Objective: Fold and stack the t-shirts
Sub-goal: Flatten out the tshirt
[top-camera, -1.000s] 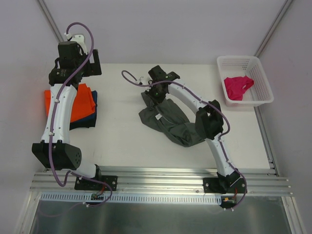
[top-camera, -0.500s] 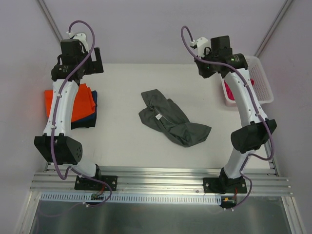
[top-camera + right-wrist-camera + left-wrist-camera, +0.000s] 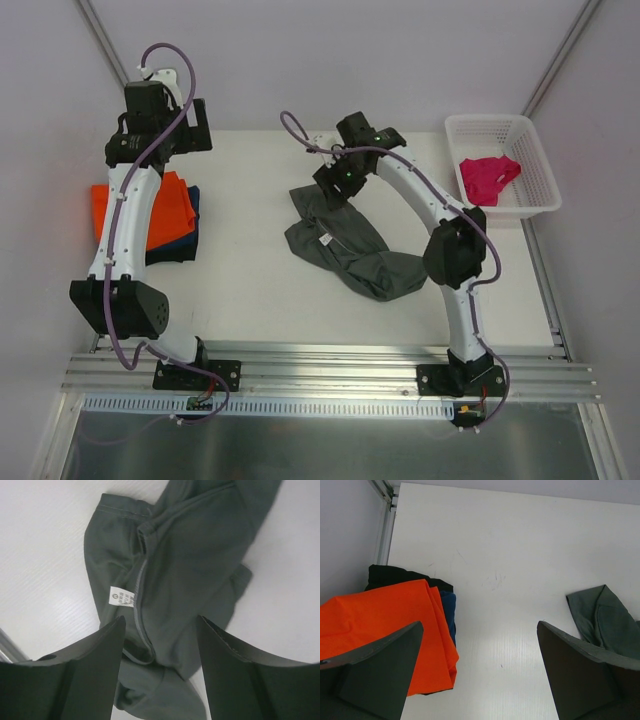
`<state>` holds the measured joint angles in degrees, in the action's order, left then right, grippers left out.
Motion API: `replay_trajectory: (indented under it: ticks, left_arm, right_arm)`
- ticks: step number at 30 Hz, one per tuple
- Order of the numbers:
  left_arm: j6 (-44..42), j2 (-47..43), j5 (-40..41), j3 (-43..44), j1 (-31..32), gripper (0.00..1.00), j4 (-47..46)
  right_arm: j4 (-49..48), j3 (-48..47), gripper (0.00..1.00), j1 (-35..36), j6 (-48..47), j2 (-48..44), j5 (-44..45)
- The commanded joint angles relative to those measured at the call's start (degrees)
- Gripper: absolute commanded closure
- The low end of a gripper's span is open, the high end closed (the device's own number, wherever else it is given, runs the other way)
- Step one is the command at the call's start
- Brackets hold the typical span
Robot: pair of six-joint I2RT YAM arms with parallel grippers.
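Your right arm (image 3: 420, 195) arches over the grey t-shirt (image 3: 190, 555), right gripper (image 3: 161, 622) parted, empty.
Left gripper (image 3: 480, 625) gapes wide; only overhead shows the pink t-shirt (image 3: 487, 178) in its basket (image 3: 490, 125).

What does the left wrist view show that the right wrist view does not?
Only the left wrist view: the folded orange t-shirt lying on a navy t-shirt. Only the right wrist view: a white label on the dark grey t-shirt. Both: that dark grey t-shirt, crumpled on the white table.
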<state>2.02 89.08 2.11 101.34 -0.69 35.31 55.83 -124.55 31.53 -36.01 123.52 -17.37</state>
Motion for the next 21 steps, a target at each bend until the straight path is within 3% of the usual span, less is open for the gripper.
replay_trajectory:
  ticks: [1,18,21]
  left_arm:
    - [-1.5,-4.3,2.0,-0.9,0.6,0.01,-1.0]
    - [-2.5,-6.3,2.7,-3.2,0.4,0.01,-1.0]
    - [-2.6,-6.6,2.8,-3.3,0.3,0.01,-1.0]
  right_arm:
    - [2.3,-4.2,0.38,0.7,1.6,2.8,-5.9]
    - [0.0,-8.9,0.41,7.1,1.3,14.2,-7.2]
    - [-0.5,-10.0,0.46,7.8,1.6,15.7,-6.7]
